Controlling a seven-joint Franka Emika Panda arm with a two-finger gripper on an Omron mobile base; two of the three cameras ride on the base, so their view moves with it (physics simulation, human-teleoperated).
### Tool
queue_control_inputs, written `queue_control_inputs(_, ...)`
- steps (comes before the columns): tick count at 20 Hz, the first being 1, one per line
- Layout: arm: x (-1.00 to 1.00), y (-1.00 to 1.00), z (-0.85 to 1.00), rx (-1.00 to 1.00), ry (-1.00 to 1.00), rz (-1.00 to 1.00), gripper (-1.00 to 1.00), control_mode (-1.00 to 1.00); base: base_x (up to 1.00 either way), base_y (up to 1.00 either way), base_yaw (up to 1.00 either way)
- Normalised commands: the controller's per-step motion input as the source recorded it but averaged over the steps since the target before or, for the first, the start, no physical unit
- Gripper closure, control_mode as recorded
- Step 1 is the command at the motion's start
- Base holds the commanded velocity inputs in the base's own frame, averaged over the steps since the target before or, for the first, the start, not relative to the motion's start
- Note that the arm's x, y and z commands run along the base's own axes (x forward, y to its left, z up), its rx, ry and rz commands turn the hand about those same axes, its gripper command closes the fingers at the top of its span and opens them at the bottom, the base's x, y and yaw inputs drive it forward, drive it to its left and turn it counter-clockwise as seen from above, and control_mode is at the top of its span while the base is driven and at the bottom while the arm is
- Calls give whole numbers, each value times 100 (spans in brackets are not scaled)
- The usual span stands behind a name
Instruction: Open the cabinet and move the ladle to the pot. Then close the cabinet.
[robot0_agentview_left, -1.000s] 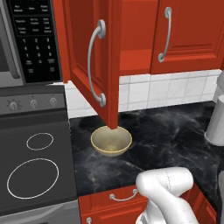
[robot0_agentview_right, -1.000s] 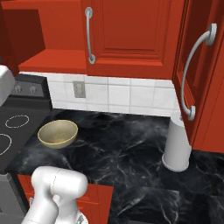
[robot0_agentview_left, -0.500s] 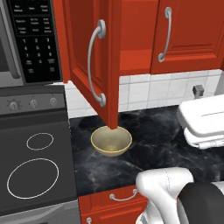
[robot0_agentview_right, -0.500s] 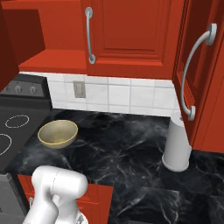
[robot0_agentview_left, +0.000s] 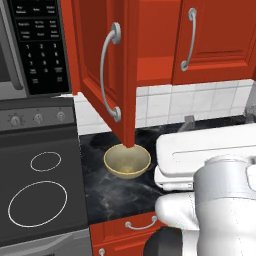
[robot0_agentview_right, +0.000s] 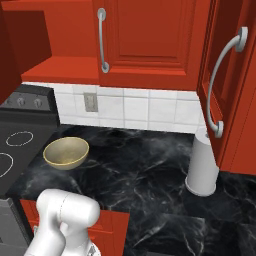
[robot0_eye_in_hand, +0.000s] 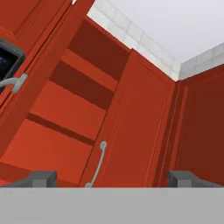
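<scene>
Arm swung up across left base view since prev frames; gripper (robot0_eye_in_hand: 112, 178) spread wide, empty — cabinet (robot0_eye_in_hand: 131, 131) left door open, ladle reach likely next.

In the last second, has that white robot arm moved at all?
Yes. In the left base view the white arm has swung in from the right, and its wide part now lies right next to the yellowish bowl.

The black marbled tabletop (robot0_agentview_right: 135, 165) carried a shallow yellowish bowl (robot0_agentview_right: 66, 152) at its stove-side end, set back from the front edge. Well apart from the bowl, toward the far end, a pale grey cylinder (robot0_agentview_right: 202, 167) stood upright on the same surface.
</scene>
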Motion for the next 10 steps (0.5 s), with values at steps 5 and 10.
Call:
queue_control_inputs(5, 0, 55, -22, -12, -2, -21, -100, -100, 0, 0, 0)
queue_control_inputs(10, 11, 44, -26, -11, -4, -20, -100, -100, 0, 0, 0)
